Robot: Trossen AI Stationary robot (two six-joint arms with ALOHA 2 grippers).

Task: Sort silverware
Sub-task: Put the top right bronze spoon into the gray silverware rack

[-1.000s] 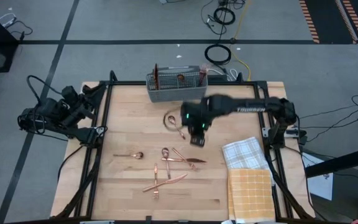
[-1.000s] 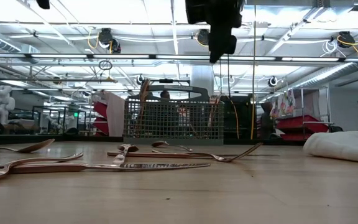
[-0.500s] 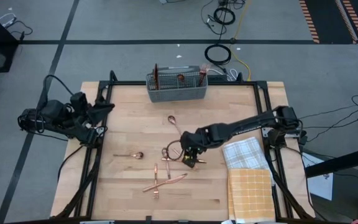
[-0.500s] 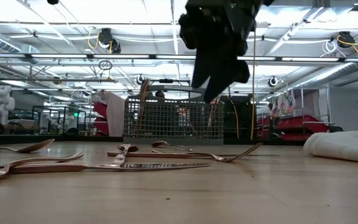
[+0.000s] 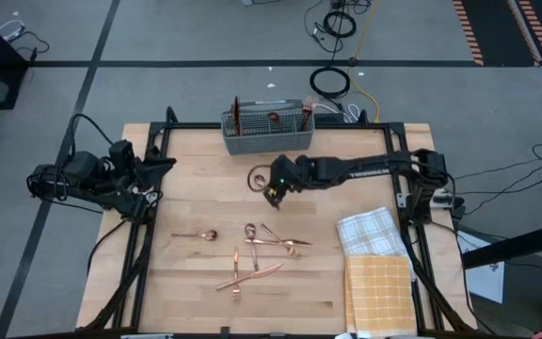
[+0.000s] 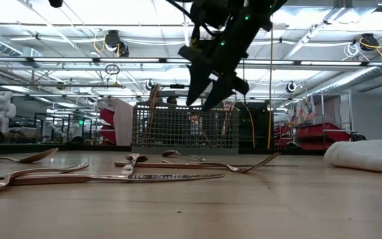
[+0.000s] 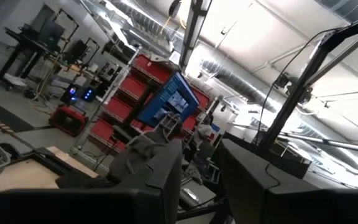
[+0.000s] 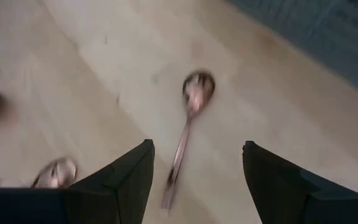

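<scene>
The right gripper is being held above the table, just in front of the grey mesh caddy, with its fingers spread wide and nothing gripped between them. A copper spoon is being framed between those fingers in the right wrist view — lying flat on the wood, untouched. In the low view the same gripper is seen hanging well clear of the tabletop.

The rest of the loose silverware is lying scattered mid-table: a single spoon toward the left side, a crossed cluster of pieces nearer the middle. A few pieces are being kept upright in the caddy's compartments.

The left gripper is being parked at the table's left edge, away from the silverware; its fingers are partly apart. Two checked cloths are lying at the right.
</scene>
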